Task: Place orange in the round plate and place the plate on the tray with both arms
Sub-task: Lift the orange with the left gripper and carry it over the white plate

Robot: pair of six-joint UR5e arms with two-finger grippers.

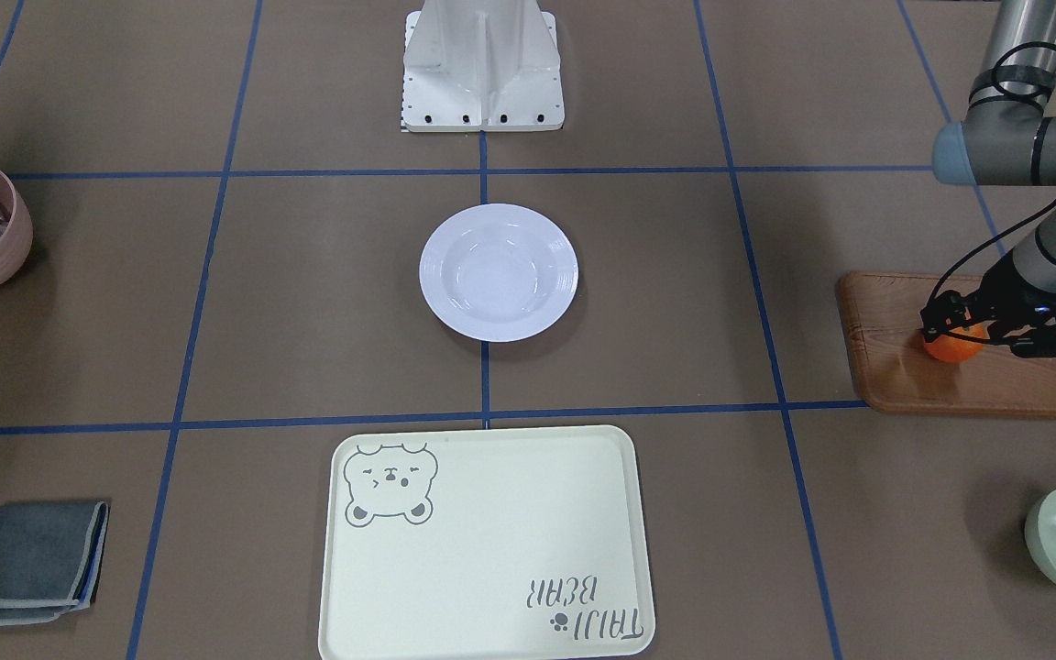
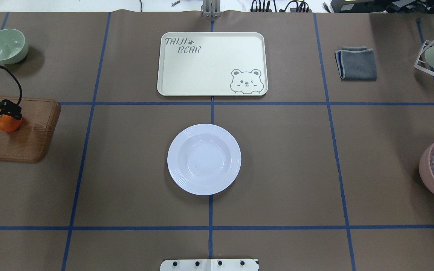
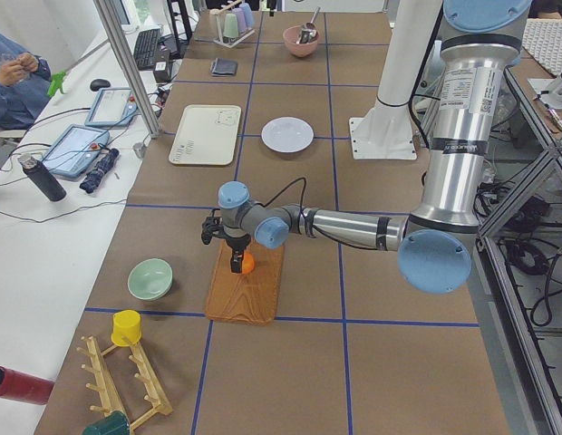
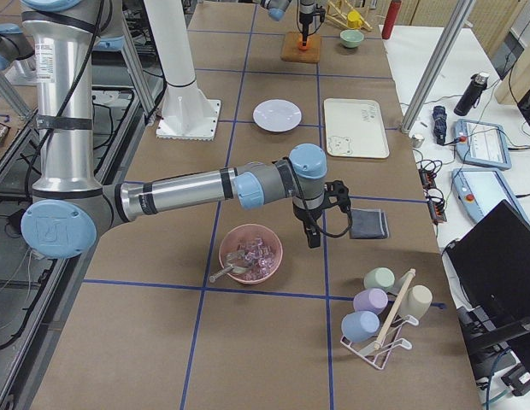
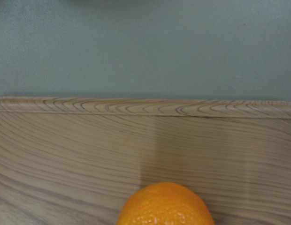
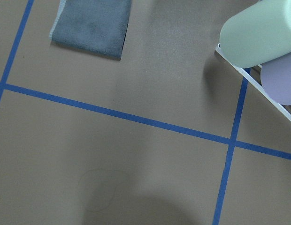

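Opening step: fetching the orange (image 1: 954, 348). It rests on the wooden board (image 1: 950, 394) at the robot's left end of the worktop, and the left gripper (image 1: 959, 327) is lowered over its top. We cannot tell whether the fingers have clamped it or merely straddle it; the left wrist view shows only fruit and wood grain.

The round plate (image 2: 174, 175) sits empty at the middle of the worktop. The tray (image 2: 209, 67), also bare, lies beyond it toward the far edge.

The right gripper (image 4: 314, 232) hangs over the right end between the pink bowl (image 4: 250, 254) and the grey cloth (image 4: 368, 224), and its jaws are open.

We judge the next move needs a secure pinch, a lift, then carriage inward to the plate's sunken centre.
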